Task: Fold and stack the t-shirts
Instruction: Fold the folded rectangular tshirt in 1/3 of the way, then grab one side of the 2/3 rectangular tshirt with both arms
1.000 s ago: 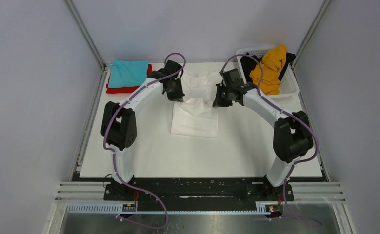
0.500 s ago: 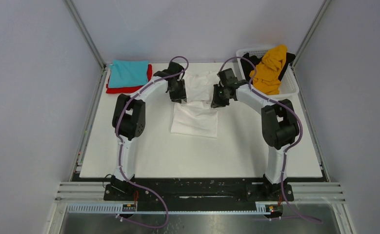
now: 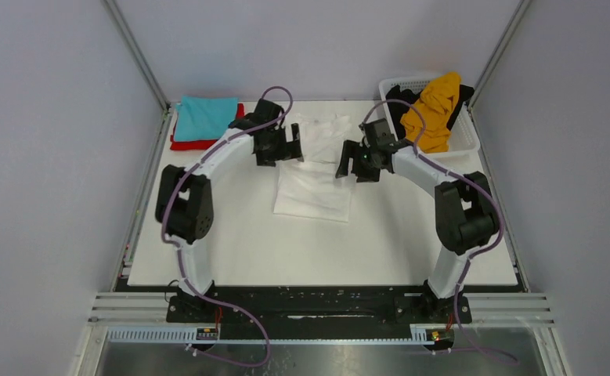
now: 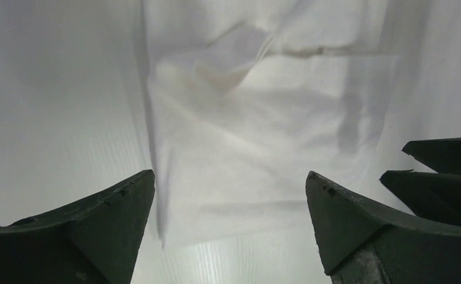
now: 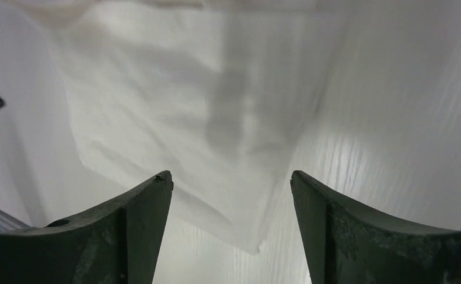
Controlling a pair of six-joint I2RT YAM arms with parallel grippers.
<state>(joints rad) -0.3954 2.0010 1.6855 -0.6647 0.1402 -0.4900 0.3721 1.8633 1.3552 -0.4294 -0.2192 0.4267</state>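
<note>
White t-shirt lies on the bench, on the centre line, in the far half. Near part is a fairly neat rectangular fold; far part is bunched & creased, reaching twd the far edge. L pincer sits at the shirt's left side, R pincer at its right side, cloth btwn them. Both are spread wide, nothing pinched in either.

L wrist view: L pincer w/ fingers well apart, above the white t-shirt. No cloth btwn the tips; can't tell if the tips touch the bench. Shirt's edge runs down the left of the view, w/ a raised wrinkle near the top. R pincer's dark fingertips show at the right side.

R wrist view: R pincer likewise spread, fingers clear of the cloth. White t-shirt is below, one corner pointing btwn the tips, w/ bare bench to the right.

Far-left corner of bench: teal t-shirt, folded, stacked on a red t-shirt; red shows along the near & right edges.

Far-right corner: white lattice basket holding an orange-yellow t-shirt, loose & heaped, w/ a black t-shirt under it, dark cloth showing on both sides.
</note>
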